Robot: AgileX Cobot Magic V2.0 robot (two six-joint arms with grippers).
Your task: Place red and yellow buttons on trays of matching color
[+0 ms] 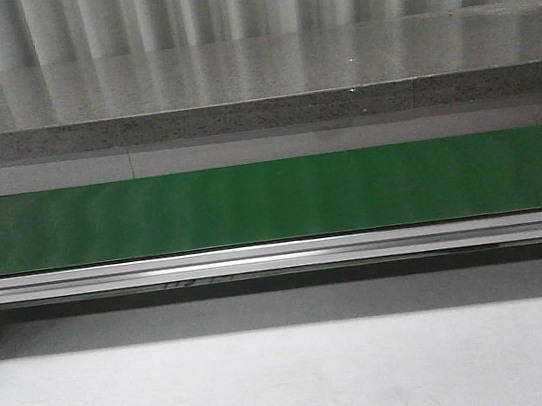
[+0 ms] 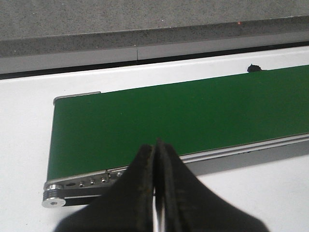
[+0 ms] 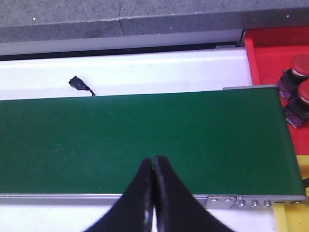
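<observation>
Bench (image 1: 298, 391): white surface, runs full width of the front view. Neither arm shows in that view.

Conveyor belt (image 1: 271, 201): green, bare, spans the front view on an aluminium rail (image 1: 278, 255). Its one end roller shows in the left wrist view, the other end in the right wrist view.

Red tray (image 3: 270, 53): lies past the belt's end in the right wrist view, partly cut off by the frame edge. Yellow tray (image 3: 289, 217): only a corner shows, beside the same belt end.

Left claw (image 2: 157, 145): fingers pressed together, nothing between them, held above the belt's near edge.

Right claw (image 3: 154, 162): fingers likewise closed tip to tip, empty, over the belt.

Red buttons (image 3: 295, 72): two in sight, in the red tray, just beside each other.

Small black part (image 3: 77, 82) with a short wire on the bench behind the belt.

No readable writing or labels.
</observation>
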